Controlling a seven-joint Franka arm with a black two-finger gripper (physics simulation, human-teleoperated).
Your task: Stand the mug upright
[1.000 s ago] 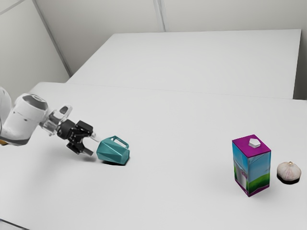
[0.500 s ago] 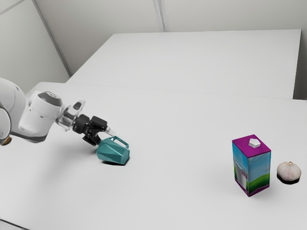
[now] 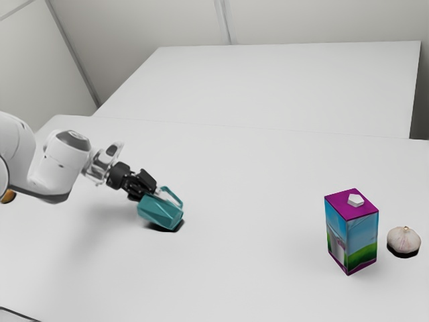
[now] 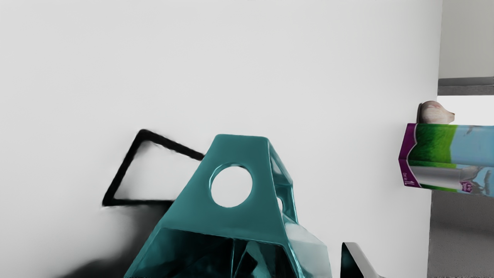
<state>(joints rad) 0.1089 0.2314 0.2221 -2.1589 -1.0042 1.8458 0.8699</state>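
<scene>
I count one mug point(image 3: 159, 212), one carton point(image 3: 352, 235), one garlic bulb point(image 3: 403, 241) and one orange-brown thing point(image 3: 8, 196), partly hidden.

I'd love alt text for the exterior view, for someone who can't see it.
A white robot arm reaches its black gripper to a tipped-over teal mug at a white table. Toward the exterior view's right, a colourful drinks carton stands upright beside a garlic bulb.

White table point(image 3: 255, 268), tipped mug point(image 3: 159, 211), carton point(image 3: 351, 231), garlic point(image 3: 404, 240)
</scene>
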